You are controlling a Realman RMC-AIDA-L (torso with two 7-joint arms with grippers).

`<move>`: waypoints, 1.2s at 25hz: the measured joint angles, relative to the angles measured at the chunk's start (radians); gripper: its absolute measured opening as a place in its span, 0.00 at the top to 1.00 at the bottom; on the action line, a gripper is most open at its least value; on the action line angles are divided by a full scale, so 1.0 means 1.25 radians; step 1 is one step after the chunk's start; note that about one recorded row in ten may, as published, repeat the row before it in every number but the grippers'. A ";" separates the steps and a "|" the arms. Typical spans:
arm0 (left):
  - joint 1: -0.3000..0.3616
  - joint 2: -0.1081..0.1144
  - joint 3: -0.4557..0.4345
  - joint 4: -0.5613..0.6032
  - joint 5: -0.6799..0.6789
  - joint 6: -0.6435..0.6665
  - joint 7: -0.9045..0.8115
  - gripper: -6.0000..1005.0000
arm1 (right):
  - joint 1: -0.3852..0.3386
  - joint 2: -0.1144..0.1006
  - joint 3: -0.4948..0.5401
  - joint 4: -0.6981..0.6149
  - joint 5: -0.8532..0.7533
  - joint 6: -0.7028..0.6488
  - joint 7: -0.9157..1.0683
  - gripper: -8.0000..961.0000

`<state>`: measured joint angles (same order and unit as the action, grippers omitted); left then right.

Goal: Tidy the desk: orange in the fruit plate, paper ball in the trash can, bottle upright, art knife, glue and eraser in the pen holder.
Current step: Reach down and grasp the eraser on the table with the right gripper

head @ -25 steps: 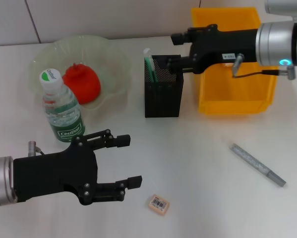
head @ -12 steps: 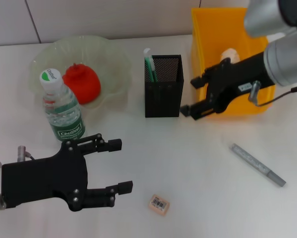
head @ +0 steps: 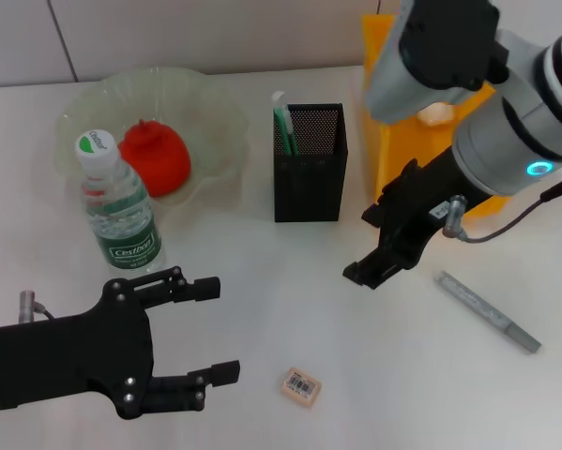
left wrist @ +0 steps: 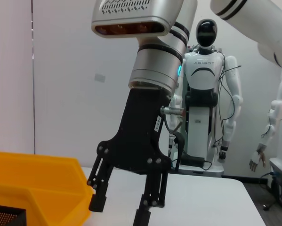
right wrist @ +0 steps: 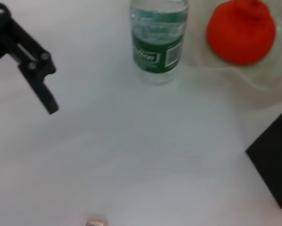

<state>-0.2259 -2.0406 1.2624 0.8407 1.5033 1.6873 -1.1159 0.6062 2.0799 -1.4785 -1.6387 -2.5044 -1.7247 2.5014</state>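
My right gripper [head: 374, 246]: it has left the black mesh pen holder [head: 309, 169] and come down over the white surface [head: 290, 281]; fingers spread, holding nothing.
Meaning: glue looks done; grey art knife [head: 488, 311] at 4 o'clock and tan eraser [head: 300, 386] at 6 wait.
My left gripper [head: 198, 330]: low at 7 o'clock, fingers apart, empty.
Green glass fruit plate [head: 205, 103]: red-orange orange [head: 155, 157] inside.
Yellow trash can [head: 379, 141]: pale paper ball [head: 434, 113] inside.
Clear bottle [head: 116, 208]: standing up.

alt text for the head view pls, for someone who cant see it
Two black robot grippers hover open over a white desk: the left gripper near an eraser, the right gripper between a pen holder and a grey art knife. An orange sits in a fruit plate behind an upright bottle; a yellow trash can stands behind the right arm.
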 joint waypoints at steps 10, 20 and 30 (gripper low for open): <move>0.008 -0.005 0.000 0.001 0.001 0.010 0.024 0.19 | 0.116 0.002 -0.071 0.080 -0.020 -0.081 0.092 0.23; 0.008 0.001 -0.001 -0.006 0.004 0.008 0.033 0.19 | 0.167 0.006 -0.137 0.127 -0.017 -0.086 0.121 0.23; 0.010 -0.002 -0.119 -0.022 0.104 0.009 0.043 0.19 | 0.167 0.007 -0.178 0.130 0.008 -0.081 0.134 0.23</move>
<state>-0.2134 -2.0429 1.1135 0.8129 1.6338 1.6981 -1.0624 0.8148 2.0892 -1.7011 -1.4760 -2.4945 -1.8258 2.6687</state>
